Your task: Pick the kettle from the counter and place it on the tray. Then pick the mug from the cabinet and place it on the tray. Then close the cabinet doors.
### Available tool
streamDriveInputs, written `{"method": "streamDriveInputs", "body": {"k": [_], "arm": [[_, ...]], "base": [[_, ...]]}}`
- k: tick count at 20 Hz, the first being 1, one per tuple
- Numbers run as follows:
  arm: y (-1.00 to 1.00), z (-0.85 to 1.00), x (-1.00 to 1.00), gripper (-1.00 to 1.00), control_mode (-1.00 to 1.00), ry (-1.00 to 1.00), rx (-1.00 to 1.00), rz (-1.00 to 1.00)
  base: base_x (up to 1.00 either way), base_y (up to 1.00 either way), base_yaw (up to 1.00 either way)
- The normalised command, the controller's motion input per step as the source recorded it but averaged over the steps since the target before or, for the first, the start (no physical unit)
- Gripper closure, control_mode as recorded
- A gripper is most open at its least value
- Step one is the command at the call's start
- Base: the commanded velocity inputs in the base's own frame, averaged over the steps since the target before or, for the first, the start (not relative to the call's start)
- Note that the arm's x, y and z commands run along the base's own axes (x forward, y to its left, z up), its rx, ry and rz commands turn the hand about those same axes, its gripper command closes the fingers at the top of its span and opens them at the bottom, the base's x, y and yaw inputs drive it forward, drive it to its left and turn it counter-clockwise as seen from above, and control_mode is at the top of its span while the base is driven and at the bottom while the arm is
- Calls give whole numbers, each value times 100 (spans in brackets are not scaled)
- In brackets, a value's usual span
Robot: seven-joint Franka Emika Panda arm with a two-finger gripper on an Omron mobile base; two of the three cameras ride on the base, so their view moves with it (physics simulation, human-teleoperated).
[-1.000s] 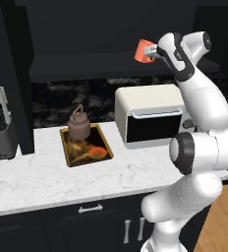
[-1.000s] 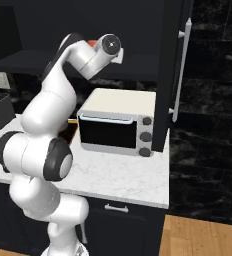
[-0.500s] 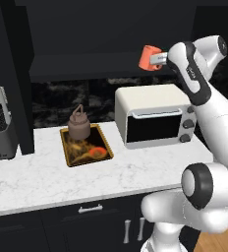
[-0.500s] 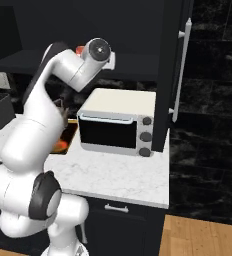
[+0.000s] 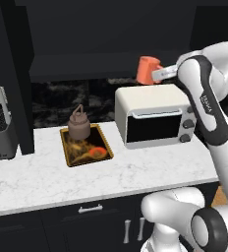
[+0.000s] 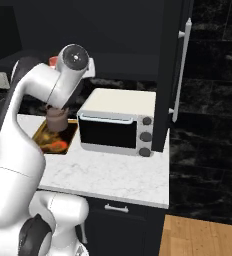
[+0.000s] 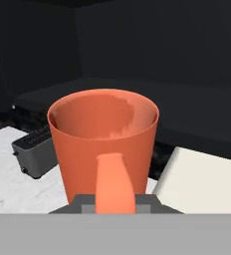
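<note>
Left base view: gripper [image 5: 156, 74] clamped on mug [image 5: 146, 70], upper centre-right, above oven [image 5: 155, 114]. Kettle [image 5: 79, 124] already on tray [image 5: 101, 136], left of centre. Mug-carry step; next, swing left, lower beside kettle.

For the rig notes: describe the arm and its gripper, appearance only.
The arm is glossy white with rounded, tube-like links and dark grey to black bands at the joints; a round dark cap with a grey centre closes one joint on the right base view. The base segment is bulbous, with a large black ring. The gripper is a small pale block; its fingers are short and dark grey. No cables are visible.
</note>
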Motion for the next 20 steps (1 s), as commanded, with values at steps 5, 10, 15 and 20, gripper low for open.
{"method": "streamDriveInputs", "body": {"k": [5, 10, 15, 20], "arm": [[47, -4, -94, 100, -100, 0, -15, 10], [56, -59, -31, 100, -100, 9, -12, 8], [54, -76, 0, 100, -100, 15, -1, 8], [50, -72, 0, 100, -100, 18, 0, 5]], "base": [[0, 0, 0], [0, 0, 0], [0, 0, 0], [0, 0, 0]]}}
